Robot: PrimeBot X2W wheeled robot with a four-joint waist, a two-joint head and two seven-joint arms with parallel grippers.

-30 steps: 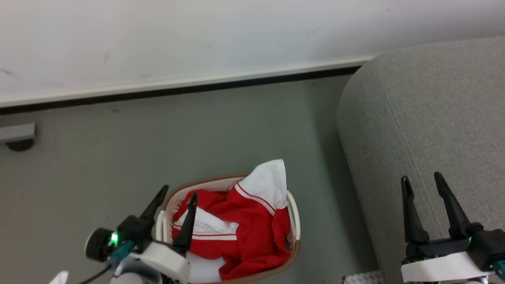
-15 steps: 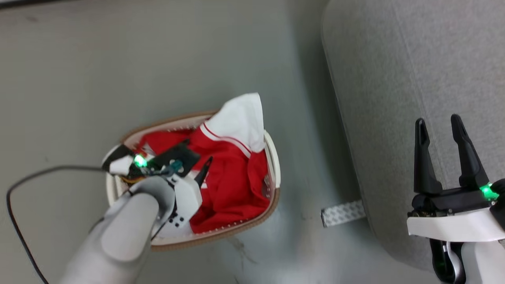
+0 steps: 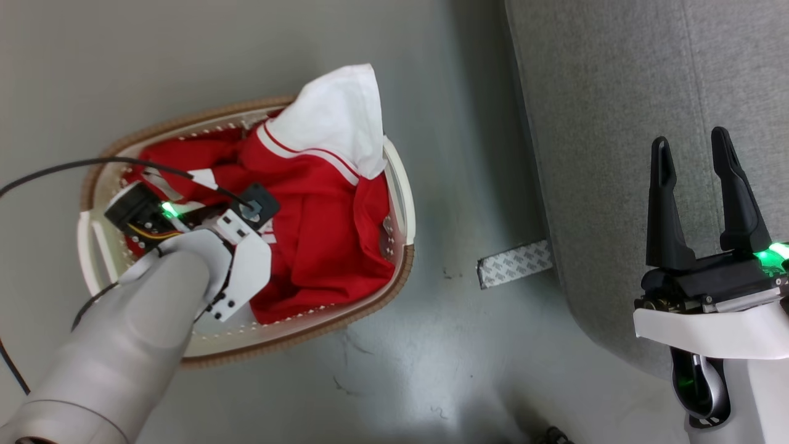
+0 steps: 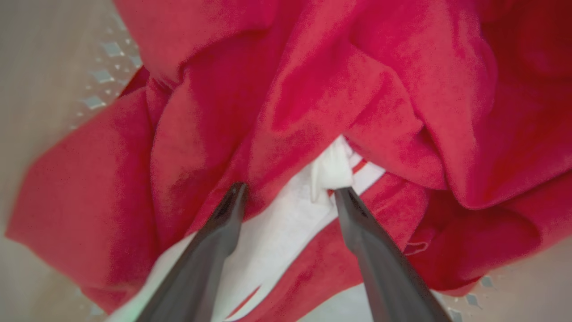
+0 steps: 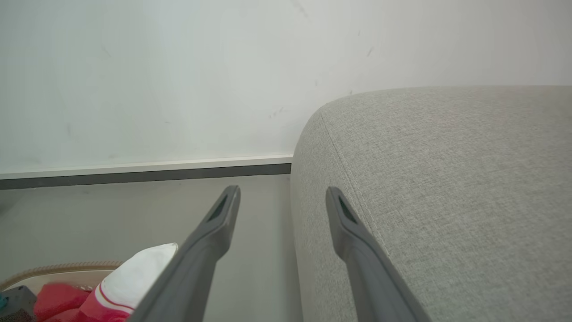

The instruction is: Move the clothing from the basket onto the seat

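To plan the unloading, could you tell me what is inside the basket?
Red clothing with white panels lies in the basket; the open left claw reaches into it. Whatever lies beneath the fabric is covered.

Left wrist view: the clothing (image 4: 313,89) is soft with blur, and the basket (image 4: 98,49) wall is a pale smear at the picture's corners. The bottom edge crops both fingers of the left gripper (image 4: 290,190). Head view: those fingers lie hidden under the white wrist housing (image 3: 243,271). The pale forearm (image 3: 117,345) covers the basket's near left side and runs off the lower corner. The seat (image 3: 616,123), on the right, is cut by the top and right edges. A dark thing (image 3: 555,435) at the bottom edge is too clipped to name. Right wrist view: the picture's corner crops the basket.
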